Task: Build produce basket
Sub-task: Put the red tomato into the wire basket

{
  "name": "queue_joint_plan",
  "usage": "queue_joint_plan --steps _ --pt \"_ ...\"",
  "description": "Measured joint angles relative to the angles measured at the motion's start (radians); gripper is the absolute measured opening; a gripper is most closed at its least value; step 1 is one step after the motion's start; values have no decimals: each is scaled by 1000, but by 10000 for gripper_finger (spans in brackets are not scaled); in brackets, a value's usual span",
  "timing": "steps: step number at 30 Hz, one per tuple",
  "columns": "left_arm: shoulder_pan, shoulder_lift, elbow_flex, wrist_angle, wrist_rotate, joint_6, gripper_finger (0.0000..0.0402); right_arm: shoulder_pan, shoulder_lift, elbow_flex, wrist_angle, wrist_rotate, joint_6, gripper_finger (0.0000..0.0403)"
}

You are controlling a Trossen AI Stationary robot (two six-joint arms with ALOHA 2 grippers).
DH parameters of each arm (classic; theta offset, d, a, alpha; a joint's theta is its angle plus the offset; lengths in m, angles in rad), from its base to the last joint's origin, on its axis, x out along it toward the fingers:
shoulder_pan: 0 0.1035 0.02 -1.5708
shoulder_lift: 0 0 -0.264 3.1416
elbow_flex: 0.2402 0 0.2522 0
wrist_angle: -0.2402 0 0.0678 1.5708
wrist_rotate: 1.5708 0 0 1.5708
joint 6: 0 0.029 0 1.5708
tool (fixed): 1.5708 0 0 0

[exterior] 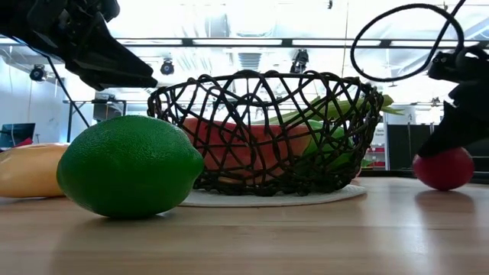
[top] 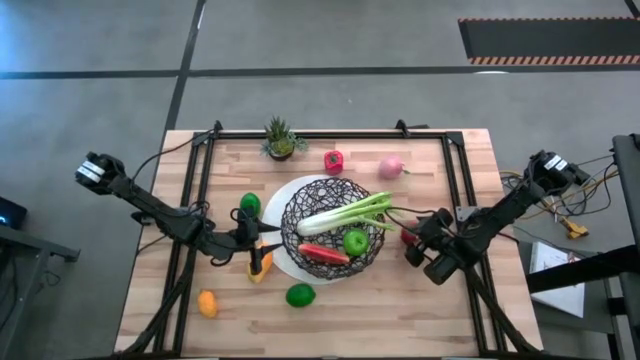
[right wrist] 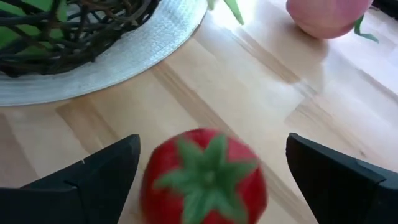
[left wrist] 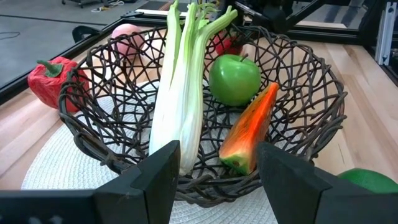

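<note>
The black wire basket (top: pixel 330 228) stands on its round white base (top: pixel 283 262) at the table's middle. In it lie a green celery stalk (left wrist: pixel 183 93), a green apple (left wrist: pixel 234 78) and a red-orange piece (left wrist: pixel 250 129). My left gripper (top: pixel 262 238) is open and empty just left of the basket, level with its rim (left wrist: pixel 214 186). My right gripper (top: pixel 412 236) is open just right of the basket. Its fingers (right wrist: pixel 102 174) stand on either side of a red tomato (right wrist: pixel 202 177) that rests on the table, with a gap on each side. The tomato also shows in the low view (exterior: pixel 443 168).
Loose on the table are a red pepper (top: pixel 333 160), a pink piece (top: pixel 390 167), a green piece (top: pixel 249 204), a yellow-orange piece (top: pixel 260 266), a green lime (top: pixel 300 295) and an orange (top: pixel 207 303). A small potted plant (top: pixel 280 138) stands at the far edge.
</note>
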Motion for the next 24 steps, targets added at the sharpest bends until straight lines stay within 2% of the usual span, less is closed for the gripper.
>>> queue_joint_plan --steps 8,11,17,24 --pt "-1 0 0 13 7 0 196 -37 0 -17 2 -66 -29 379" --pt "-1 0 0 13 9 0 196 -37 0 -25 1 -102 -19 353" --pt "-1 0 0 13 10 1 196 -37 0 -9 -7 -155 -30 264" --pt "-1 0 0 8 10 9 196 -37 0 153 -10 -177 -82 261"
